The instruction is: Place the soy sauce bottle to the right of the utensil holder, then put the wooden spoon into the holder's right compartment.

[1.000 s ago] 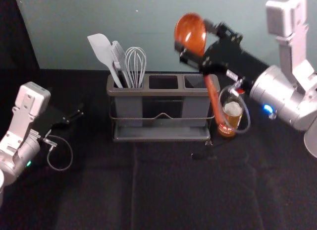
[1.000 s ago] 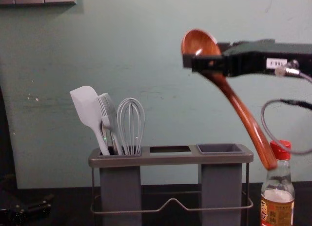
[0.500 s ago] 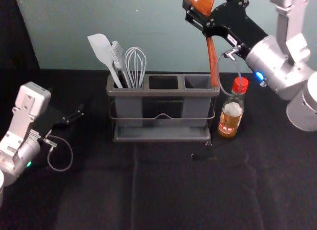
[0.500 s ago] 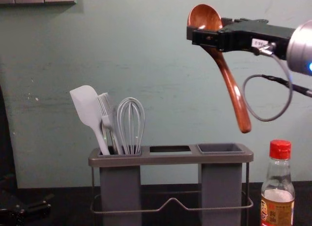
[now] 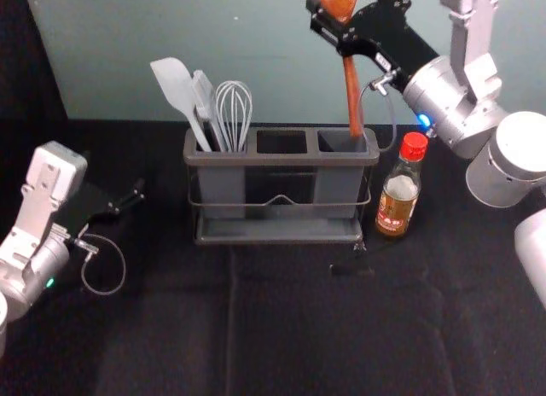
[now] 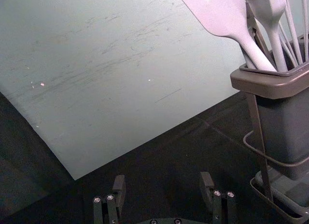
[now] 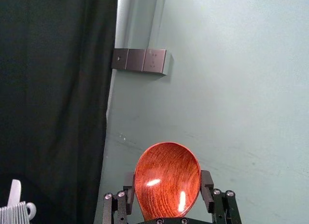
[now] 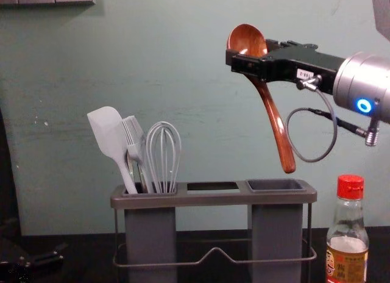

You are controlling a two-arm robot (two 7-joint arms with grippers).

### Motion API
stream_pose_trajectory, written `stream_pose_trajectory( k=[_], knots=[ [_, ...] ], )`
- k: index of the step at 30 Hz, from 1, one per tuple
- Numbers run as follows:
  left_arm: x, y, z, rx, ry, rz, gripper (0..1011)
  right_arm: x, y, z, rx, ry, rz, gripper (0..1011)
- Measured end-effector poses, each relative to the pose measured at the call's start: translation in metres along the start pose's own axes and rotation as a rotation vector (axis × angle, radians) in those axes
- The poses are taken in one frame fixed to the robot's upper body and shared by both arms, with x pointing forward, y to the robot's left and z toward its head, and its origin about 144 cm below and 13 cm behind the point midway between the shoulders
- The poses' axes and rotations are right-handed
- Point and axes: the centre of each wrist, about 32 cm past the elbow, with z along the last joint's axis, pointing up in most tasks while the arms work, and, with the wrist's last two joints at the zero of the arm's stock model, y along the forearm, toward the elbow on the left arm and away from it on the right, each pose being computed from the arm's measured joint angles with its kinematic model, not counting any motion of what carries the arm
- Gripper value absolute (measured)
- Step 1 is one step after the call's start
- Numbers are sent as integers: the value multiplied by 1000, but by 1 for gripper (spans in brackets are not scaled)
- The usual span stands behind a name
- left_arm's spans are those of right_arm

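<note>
I have my right pincer (image 7: 167,181) clamped on the wooden spoon (image 8: 274,115), its two fingers pressing from opposite sides of the bowl (image 8: 246,36) itself; the spoon is aloft, bowl up at the pincer, handle hanging below it. I judge it light and stiff, not fragile, though the glossy wood could slip or pivot in so short a bite; the bowl is a sound place to hold, since it leaves the whole handle free to go in first. Its long axis runs steeply but not plumb, the lower end slanting rightward from the pincer; that end hangs just over the right compartment (image 8: 275,185), as near as I can tell, for depth is hard to read from here. I would straighten the spoon a little, then lower it gently; a crooked descent might catch the rim.

Below the pincer and reaching off to its left is the utensil holder (image 8: 207,200), with the spatula (image 8: 108,133), brush (image 8: 135,143) and whisk (image 8: 163,155) in its far compartment; below the pincer and to its right, the soy sauce bottle (image 8: 347,252) stands upright beside the holder on the bench (image 5: 299,328), so that part looks done to me; farthest off to the left, my left pincer (image 6: 163,184) is parked low, fingers spread around nothing.
</note>
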Motion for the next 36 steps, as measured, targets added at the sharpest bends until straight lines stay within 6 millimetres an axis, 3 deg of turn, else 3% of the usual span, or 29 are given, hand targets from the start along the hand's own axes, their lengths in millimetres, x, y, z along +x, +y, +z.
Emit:
stream_pose_trajectory(
  k=[5,36],
  knots=[
    [0,0,0,0,0,0,1005,-1,1,-11,28,6,11,836],
    [0,0,0,0,0,0,1005,-4,-3,-33,49,21,27,836]
  ],
)
